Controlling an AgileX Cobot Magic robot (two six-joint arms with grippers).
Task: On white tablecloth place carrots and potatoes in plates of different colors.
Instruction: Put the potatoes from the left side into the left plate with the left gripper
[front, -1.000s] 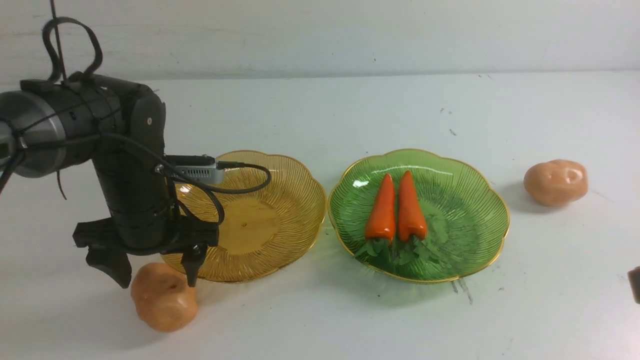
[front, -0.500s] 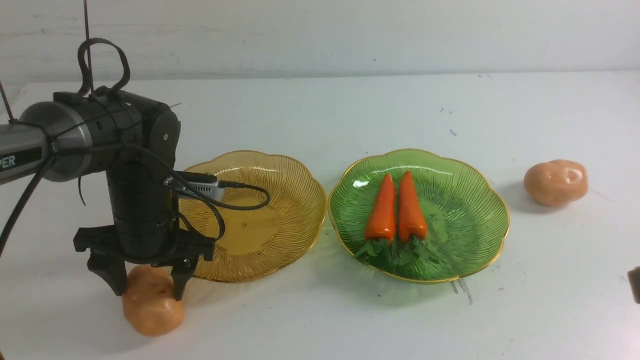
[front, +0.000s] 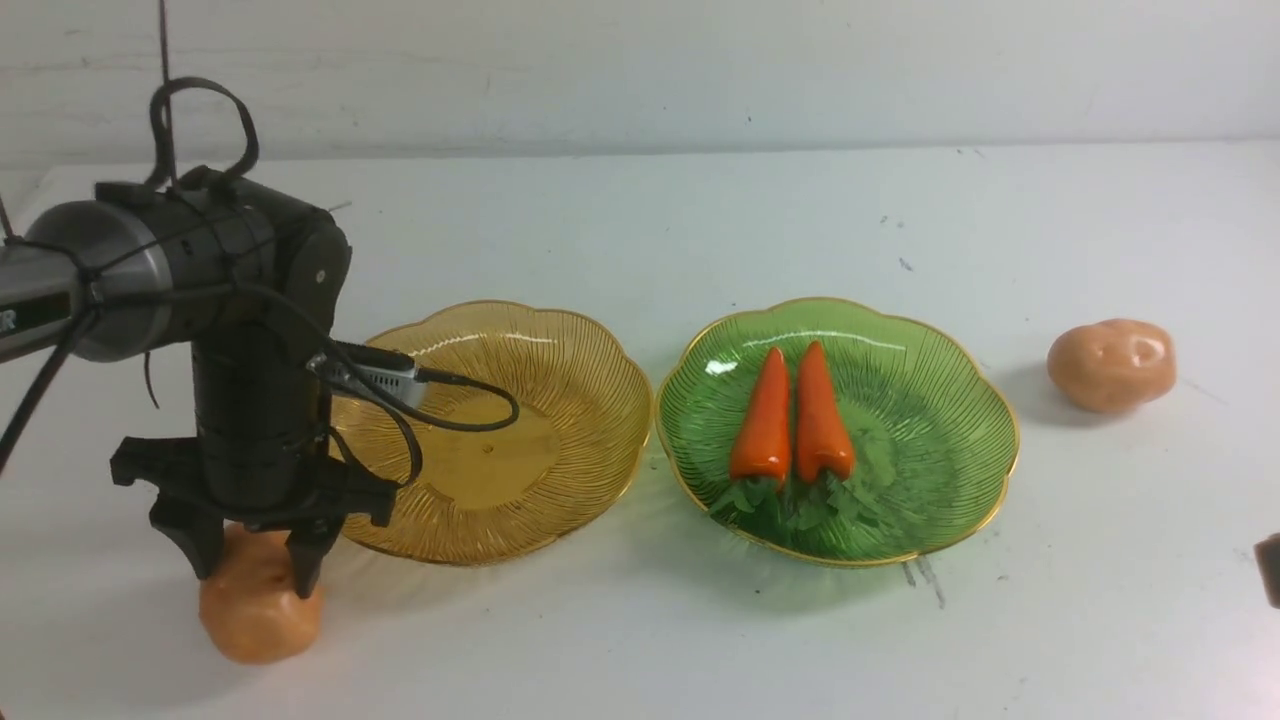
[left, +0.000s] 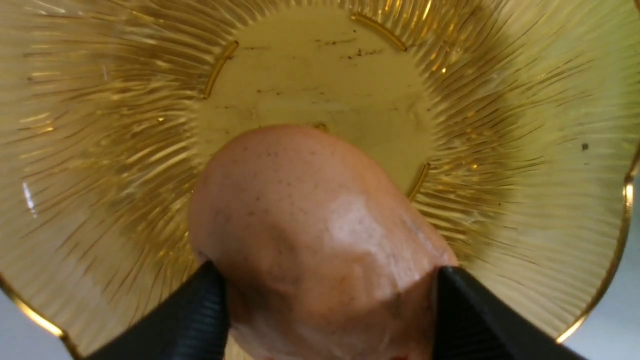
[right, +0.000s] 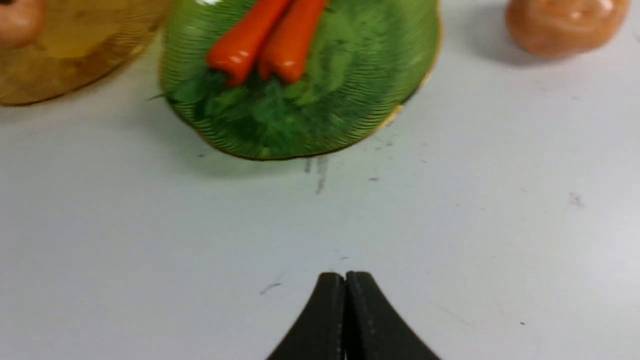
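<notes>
At the near left of the white tablecloth (front: 640, 230), the left gripper (front: 255, 560) points straight down over the left potato (front: 258, 615), with one black finger on each side of its upper half. The left wrist view shows both fingers (left: 200, 315) pressed against the potato's flanks, the jaws spread only as wide as the potato (left: 310, 225), so it is gripped. Whether it sits on the cloth or hangs just clear of it cannot be told. The potato is just beside the near-left rim of the amber plate (front: 590, 400), outside it, and the plate has nothing in it. Right of the amber plate, with their rims almost touching, is the green plate (front: 930, 420). It holds both carrots (front: 765, 420) side by side, touching, orange tips pointing away and green tops toward the near rim. The right potato (front: 1112, 365) lies on the cloth beyond the green plate's right edge, near it but not touching. The right gripper (right: 345, 285) is at the near right, well right of the green plate, its jaws closed tip to tip and holding nothing.
</notes>
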